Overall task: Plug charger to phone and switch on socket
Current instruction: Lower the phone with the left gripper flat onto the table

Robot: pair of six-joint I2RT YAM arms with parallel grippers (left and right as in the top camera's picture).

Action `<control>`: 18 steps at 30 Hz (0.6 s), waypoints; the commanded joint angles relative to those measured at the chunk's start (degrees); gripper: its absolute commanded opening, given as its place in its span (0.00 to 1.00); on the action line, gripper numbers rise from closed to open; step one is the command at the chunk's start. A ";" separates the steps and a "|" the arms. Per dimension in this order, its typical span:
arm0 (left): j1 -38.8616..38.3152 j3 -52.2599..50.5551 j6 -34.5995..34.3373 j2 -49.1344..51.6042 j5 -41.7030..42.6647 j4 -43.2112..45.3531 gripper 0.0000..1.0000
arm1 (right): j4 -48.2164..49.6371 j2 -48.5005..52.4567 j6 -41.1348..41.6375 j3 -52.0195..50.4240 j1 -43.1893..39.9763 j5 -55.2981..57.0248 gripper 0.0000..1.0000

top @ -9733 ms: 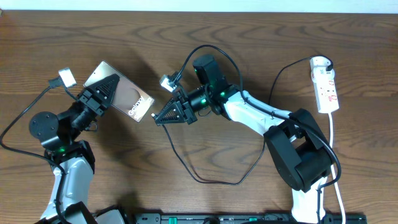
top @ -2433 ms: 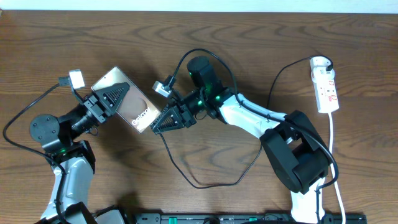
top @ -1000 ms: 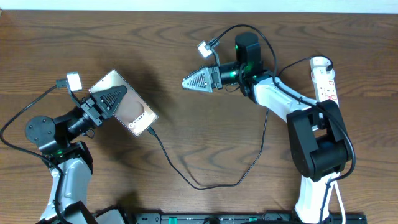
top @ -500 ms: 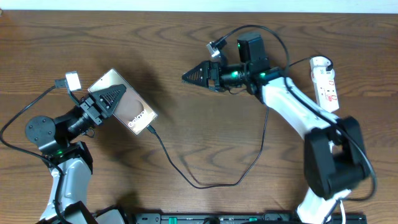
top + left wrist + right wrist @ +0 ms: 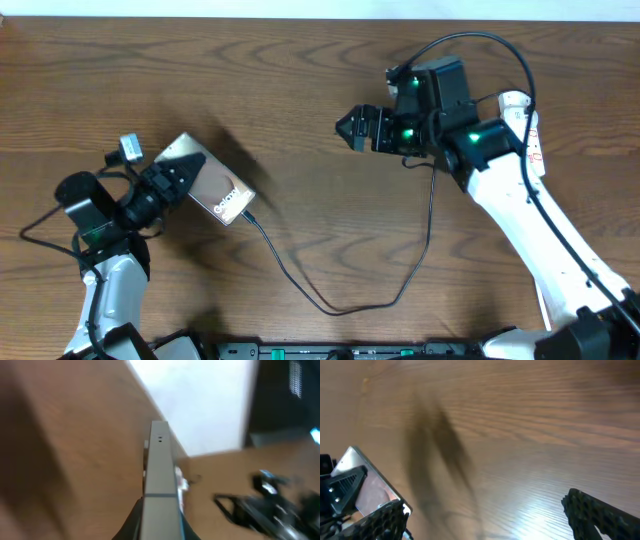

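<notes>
Swung away from the phone (image 5: 218, 192) and off to the right within the last second, as to the right gripper (image 5: 352, 128). From overhead, hangs above bare table (image 5: 300, 60) left of the socket (image 5: 514, 101), with fingers spread wide and nothing between them. Shows, too, the left gripper (image 5: 183, 172) clenched on the phone's left end, and the phone held up above the table's left side, turned slightly from where it was a second ago. Finds the charger (image 5: 330, 308) with its plug tip against the phone's lower right edge, the thin cable looping across the wood and up under the right arm (image 5: 520, 200); cannot tell whether fully seated. From the left wrist, looks along the phone (image 5: 160, 475) edge-on, clamped between two dark fingers (image 5: 131, 525) at the bottom, with the right arm (image 5: 265, 500) blurred beyond. From the right wrist, looks down on wood grain between two black fingers (image 5: 380, 520) set far apart, with the phone (image 5: 367, 487) at lower left, gripped by the left gripper (image 5: 342, 487).
</notes>
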 commanded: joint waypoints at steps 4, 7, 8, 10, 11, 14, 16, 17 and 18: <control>0.28 0.81 5.38 -0.44 -19.54 -12.07 0.07 | -1.81 -1.53 -0.70 0.61 1.53 8.63 0.99; 0.28 0.81 5.38 -0.44 -25.00 -17.18 0.07 | -2.12 -1.55 -0.42 0.61 1.51 8.96 0.99; 0.28 0.81 5.38 -0.44 -26.49 -18.36 0.07 | -2.12 -1.55 -0.42 0.61 1.51 8.94 0.99; 0.28 0.81 5.35 -0.44 -29.40 -20.90 0.07 | -2.25 -1.55 -0.42 0.61 1.51 8.96 0.99; 0.31 0.81 5.35 -0.44 -30.34 -21.92 0.07 | -2.29 -1.55 -0.42 0.61 1.51 8.96 0.99; 0.28 0.81 5.31 -0.44 -32.26 -24.55 0.08 | -2.29 -1.55 -0.42 0.61 1.51 8.94 0.99; 0.26 0.81 4.09 -0.44 -33.55 -26.86 0.07 | -2.34 -1.55 -0.42 0.61 1.51 8.96 0.99; 0.24 0.76 3.76 -0.44 -33.79 -27.69 0.08 | -2.45 -1.55 -0.42 0.61 1.51 8.96 0.99; 0.24 0.70 3.76 -0.44 -33.79 -28.39 0.07 | -2.49 -1.55 -0.42 0.61 1.51 8.96 0.99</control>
